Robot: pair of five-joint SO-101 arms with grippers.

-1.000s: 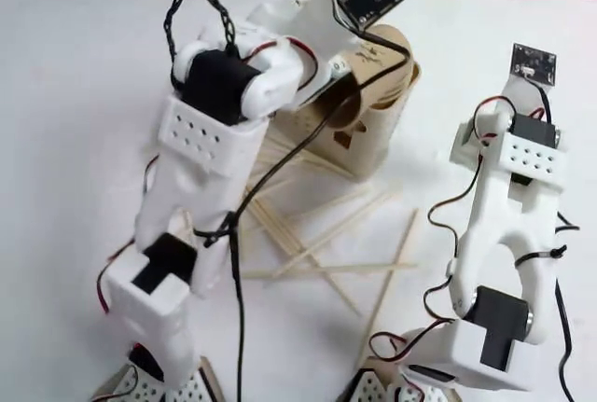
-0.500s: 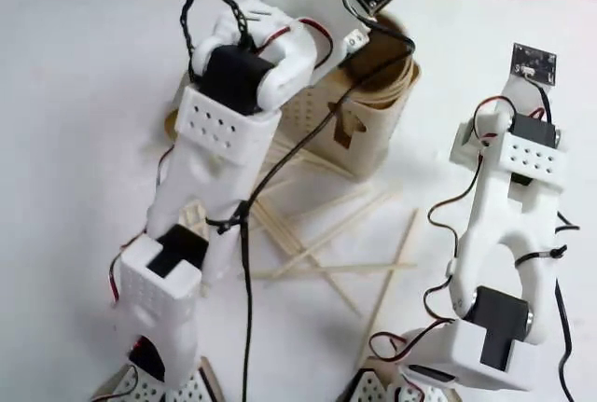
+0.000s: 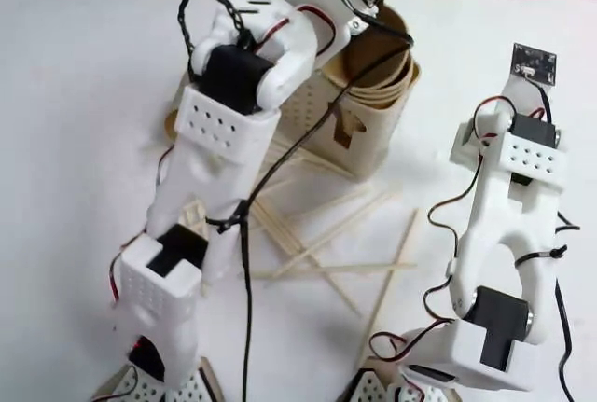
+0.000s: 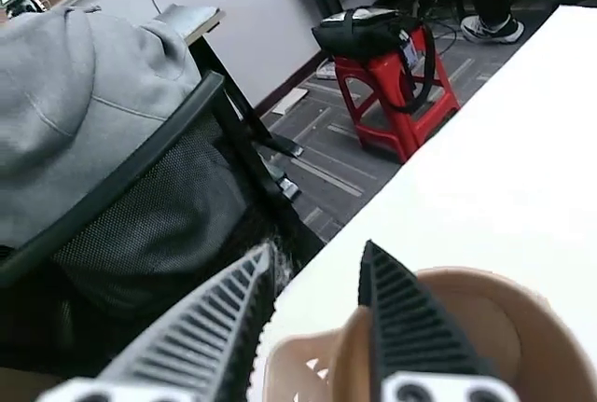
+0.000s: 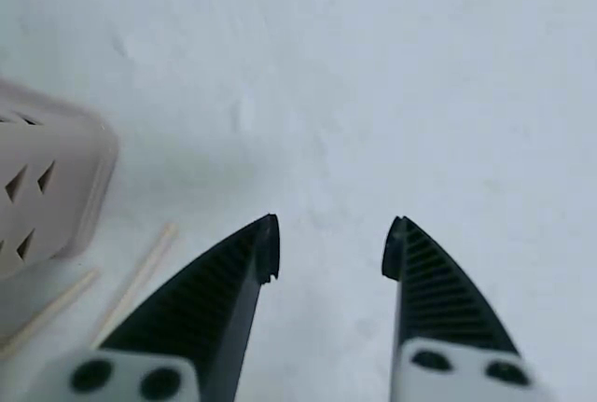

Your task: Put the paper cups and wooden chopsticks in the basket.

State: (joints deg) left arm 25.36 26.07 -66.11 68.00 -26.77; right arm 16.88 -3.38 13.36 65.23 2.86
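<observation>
The white table (image 3: 84,66) carries everything. The left arm (image 3: 219,127) stretches toward 12 o'clock over the basket (image 3: 382,141). Its left gripper (image 4: 317,255) is spread and empty above the paper cups (image 3: 392,76) nested inside. The right gripper (image 5: 333,234) hangs parted over bare table at the basket's 3 o'clock. The wooden chopsticks (image 3: 322,234) lie scattered at the basket's 6 o'clock, between both arms, mostly running 8 to 2. Neither gripper looks clearly nearer.
</observation>
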